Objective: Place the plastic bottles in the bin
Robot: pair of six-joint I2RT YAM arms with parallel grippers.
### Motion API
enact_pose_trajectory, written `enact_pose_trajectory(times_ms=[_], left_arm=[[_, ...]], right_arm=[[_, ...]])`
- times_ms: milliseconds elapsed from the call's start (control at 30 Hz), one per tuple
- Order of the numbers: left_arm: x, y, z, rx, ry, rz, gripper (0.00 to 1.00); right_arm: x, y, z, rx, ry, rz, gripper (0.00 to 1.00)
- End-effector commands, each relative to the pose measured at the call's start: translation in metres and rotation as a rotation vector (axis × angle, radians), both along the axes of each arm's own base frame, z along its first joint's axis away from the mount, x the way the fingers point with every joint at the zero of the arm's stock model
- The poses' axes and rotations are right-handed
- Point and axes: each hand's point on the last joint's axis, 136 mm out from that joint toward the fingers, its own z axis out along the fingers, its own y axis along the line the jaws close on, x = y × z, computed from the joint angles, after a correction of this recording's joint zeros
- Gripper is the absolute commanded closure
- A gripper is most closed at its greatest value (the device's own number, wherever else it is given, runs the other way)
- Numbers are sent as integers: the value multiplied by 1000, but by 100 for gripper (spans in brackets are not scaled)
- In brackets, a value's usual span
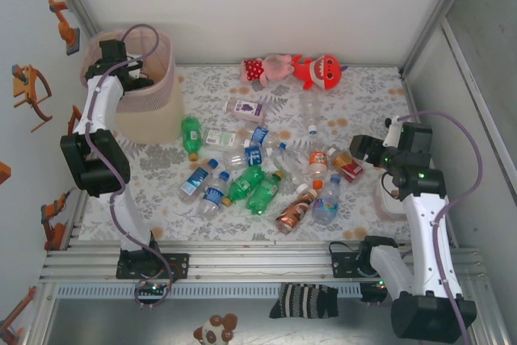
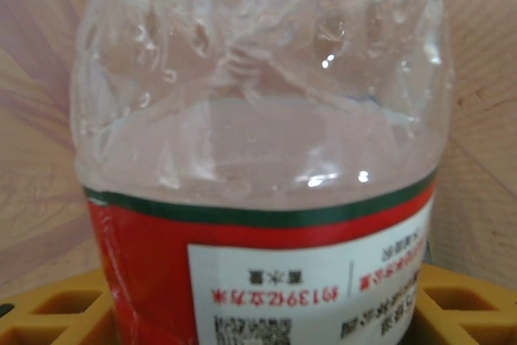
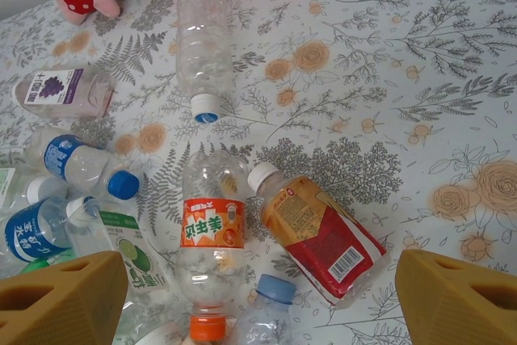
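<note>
My left gripper hangs inside the mouth of the pink mesh bin, shut on a clear bottle with a red label. That bottle sits between the yellow fingers, and the bin's wall lies behind it. Several plastic bottles lie scattered on the floral cloth: clear with blue labels, green and brown. My right gripper stands open above the pile's right side. Between its fingers lie an orange-labelled bottle and a red-and-orange one, untouched.
Pink and red plush toys lie at the back of the cloth. A purple-labelled bottle sits in front of them. A striped sock rests on the near frame rail. Walls close in the left and right sides.
</note>
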Motion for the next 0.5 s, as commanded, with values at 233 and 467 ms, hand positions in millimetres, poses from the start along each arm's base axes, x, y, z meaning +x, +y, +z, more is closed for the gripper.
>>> enact_pose_trajectory(times_ms=[233,467], left_arm=[[-16,2,-60,3,170,-7,26],[-16,-2,-41,-17,124,-9,21]], right_arm=[[4,-1,-18,15,90,-13,15],[12,2,-18,29,111,5,17]])
